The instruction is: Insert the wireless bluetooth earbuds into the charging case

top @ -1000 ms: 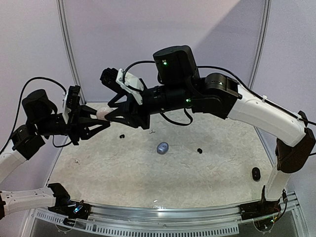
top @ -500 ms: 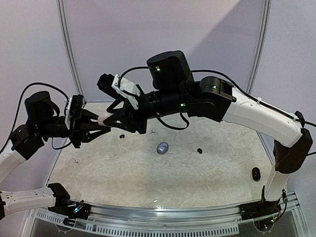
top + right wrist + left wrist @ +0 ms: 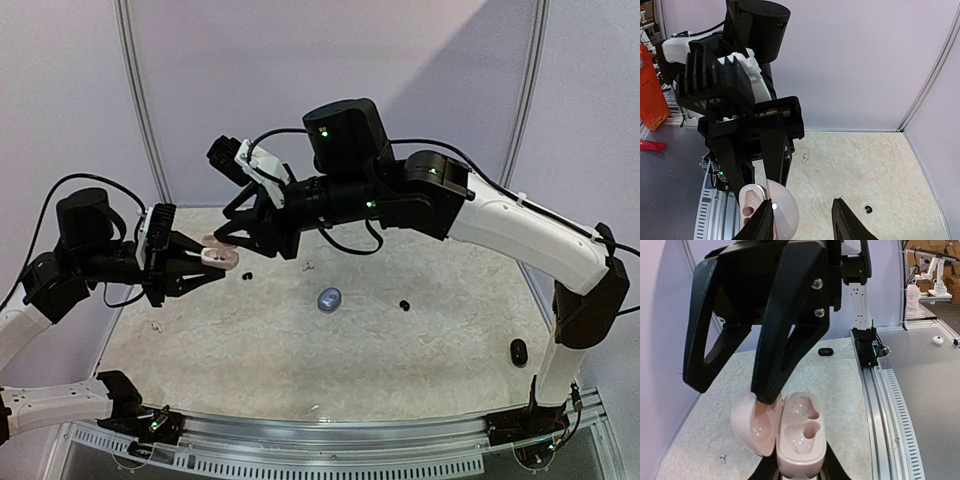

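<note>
While pinching the open case (image 3: 795,440) in the left claw (image 3: 200,265) and prodding its lid (image 3: 751,422) with the spread, empty right claw (image 3: 802,206), risks levering it loose. Leaves earbuds (image 3: 404,304) on table (image 3: 430,355), well below both claws.

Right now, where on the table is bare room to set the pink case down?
Widest: the near strip between the grey object and the front rail, right to the black case. Crowded: far left, where left gripper and right gripper meet at the pink case.
</note>
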{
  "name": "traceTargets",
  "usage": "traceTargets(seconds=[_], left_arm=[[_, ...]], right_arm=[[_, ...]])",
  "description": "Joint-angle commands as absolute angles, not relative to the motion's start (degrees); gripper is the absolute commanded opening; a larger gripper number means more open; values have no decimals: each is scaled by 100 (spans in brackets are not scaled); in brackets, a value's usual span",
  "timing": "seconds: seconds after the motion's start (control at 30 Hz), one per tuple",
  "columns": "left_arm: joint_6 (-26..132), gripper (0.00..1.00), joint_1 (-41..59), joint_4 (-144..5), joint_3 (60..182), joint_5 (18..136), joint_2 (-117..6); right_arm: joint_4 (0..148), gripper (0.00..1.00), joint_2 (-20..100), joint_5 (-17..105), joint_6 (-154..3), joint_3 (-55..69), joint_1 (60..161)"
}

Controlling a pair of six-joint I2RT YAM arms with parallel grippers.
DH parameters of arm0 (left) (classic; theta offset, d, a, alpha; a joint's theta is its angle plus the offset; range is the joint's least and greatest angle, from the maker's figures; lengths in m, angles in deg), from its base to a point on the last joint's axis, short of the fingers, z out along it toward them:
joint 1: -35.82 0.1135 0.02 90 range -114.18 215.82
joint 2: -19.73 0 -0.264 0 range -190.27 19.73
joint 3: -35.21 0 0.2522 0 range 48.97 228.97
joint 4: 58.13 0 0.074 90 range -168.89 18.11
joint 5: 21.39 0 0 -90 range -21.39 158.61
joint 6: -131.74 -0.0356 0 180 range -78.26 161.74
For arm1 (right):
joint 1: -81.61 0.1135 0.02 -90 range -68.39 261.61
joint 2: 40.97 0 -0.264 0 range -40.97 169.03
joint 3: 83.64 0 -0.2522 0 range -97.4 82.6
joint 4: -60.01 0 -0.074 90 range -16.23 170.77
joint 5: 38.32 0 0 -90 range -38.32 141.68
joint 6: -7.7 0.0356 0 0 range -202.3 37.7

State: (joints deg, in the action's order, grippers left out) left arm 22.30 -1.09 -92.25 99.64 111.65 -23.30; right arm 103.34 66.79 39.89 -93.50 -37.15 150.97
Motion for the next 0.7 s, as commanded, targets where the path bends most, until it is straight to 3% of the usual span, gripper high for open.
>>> traceTargets(seconds=[0.0,0.53,0.67], left_arm=[[2400,0,-215,-9239,10013,11321,-2272],[4565,0,-71,-8274,9365,10919,-2236],[4937,0,148,-8094,9164,10413,-2167]], right_arm=[[10295,41,6783,4072,-9232,-3829,15000],[9454,56,6693,3498,-8261,-3800,14614],[9101,57,6562,4428,-7046,-3464,14114]])
